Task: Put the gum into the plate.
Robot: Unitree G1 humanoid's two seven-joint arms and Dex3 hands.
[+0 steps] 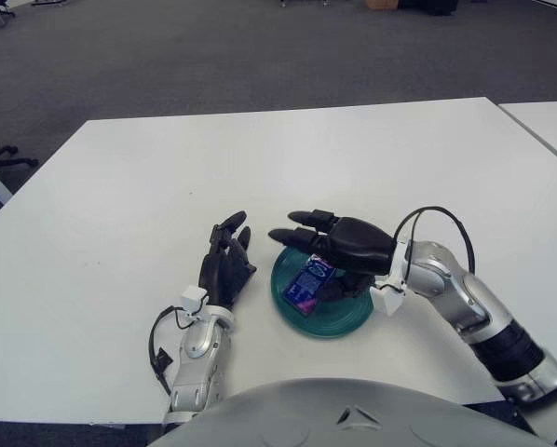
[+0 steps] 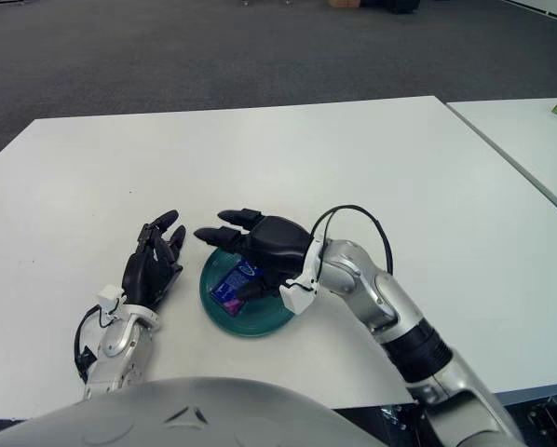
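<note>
A blue gum pack (image 1: 308, 283) lies in the teal plate (image 1: 297, 315) on the white table near its front edge. My right hand (image 1: 327, 244) hovers over the plate's far half with fingers spread open, just above the gum and not gripping it. The thumb shows beside the pack's right edge. My left hand (image 1: 224, 263) shows just left of the plate, fingers relaxed and holding nothing. The gum also shows in the right eye view (image 2: 234, 281), inside the plate (image 2: 224, 317).
The white table (image 1: 260, 158) stretches far and to both sides. A second white table (image 1: 549, 126) stands at the right with a narrow gap between. Grey carpet lies beyond. A cable loops over my right wrist (image 1: 437, 223).
</note>
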